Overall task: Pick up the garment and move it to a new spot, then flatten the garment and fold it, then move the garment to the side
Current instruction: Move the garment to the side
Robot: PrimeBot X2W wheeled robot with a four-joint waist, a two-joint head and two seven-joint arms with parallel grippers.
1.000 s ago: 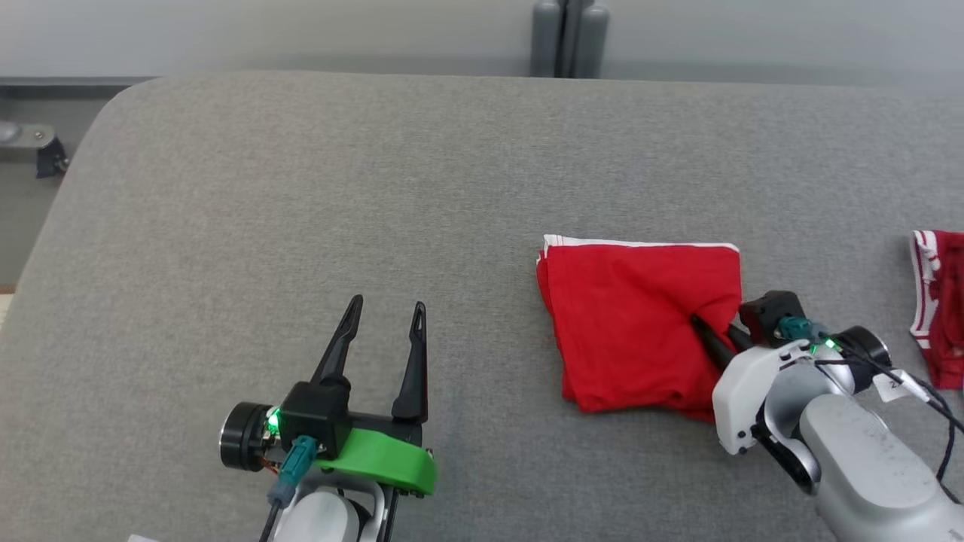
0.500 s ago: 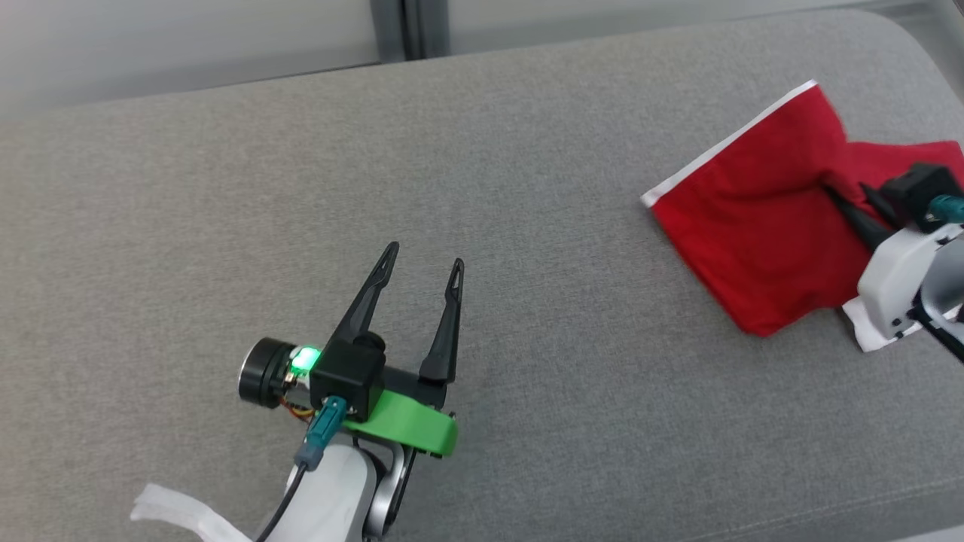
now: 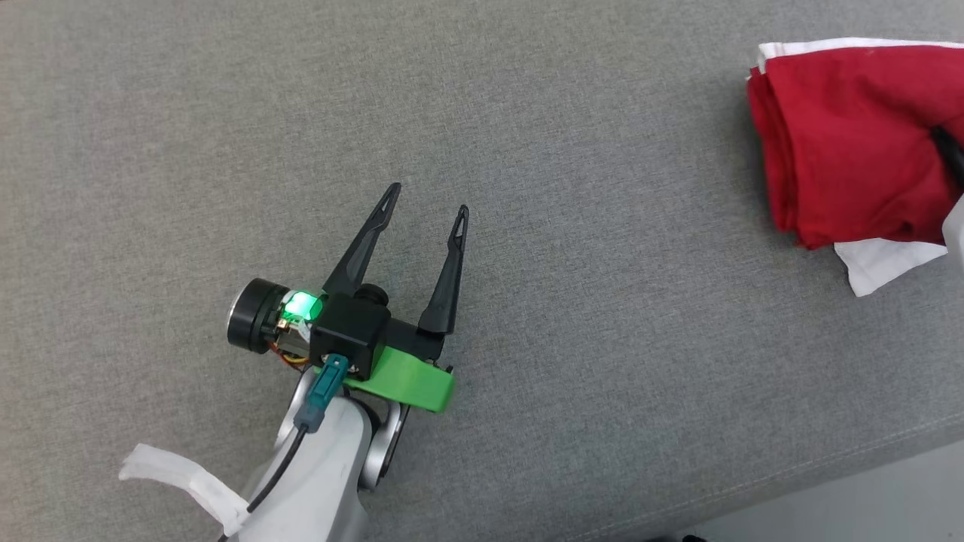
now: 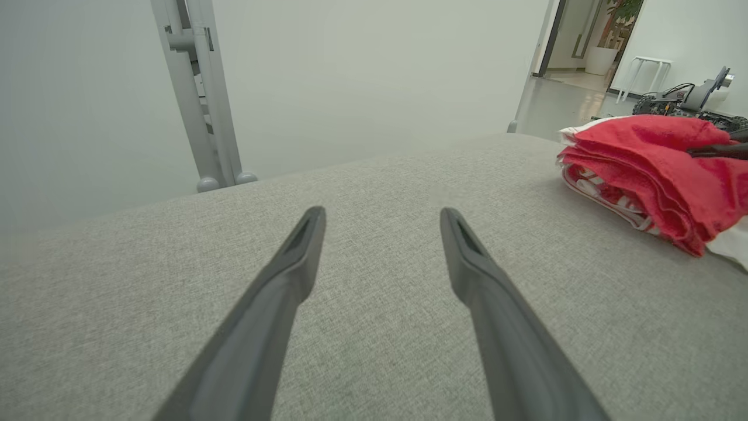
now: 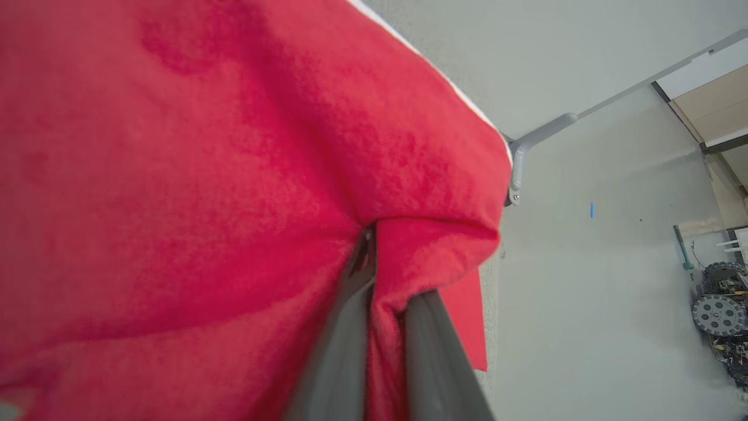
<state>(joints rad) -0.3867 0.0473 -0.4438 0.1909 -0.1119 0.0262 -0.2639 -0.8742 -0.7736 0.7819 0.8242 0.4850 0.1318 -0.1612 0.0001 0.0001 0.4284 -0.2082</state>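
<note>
The garment (image 3: 843,135) is a red folded cloth with a white hem, lying at the far right of the grey cushion. A white flap (image 3: 881,260) sticks out under its near edge. One dark finger (image 3: 950,154) of my right arm presses into it at the frame's edge. In the right wrist view my right gripper (image 5: 380,263) is shut on a pinched ridge of the garment (image 5: 204,175). My left gripper (image 3: 429,198) rests open and holds nothing, well to the left of the cloth. The left wrist view shows the left gripper (image 4: 383,213) and the garment (image 4: 643,169) off to the right.
The grey padded surface (image 3: 565,113) ends in a front edge (image 3: 828,482) at the lower right, with floor beyond it. A white tape strip (image 3: 173,474) hangs from my left forearm. Behind the cushion stands a grey post (image 4: 198,99). Wheeled equipment (image 4: 684,99) sits by a doorway.
The head camera has swung, shifting the whole picture. The right gripper has kept its pinch on the garment, which now lies farther from the left gripper. The left gripper has stayed open.
</note>
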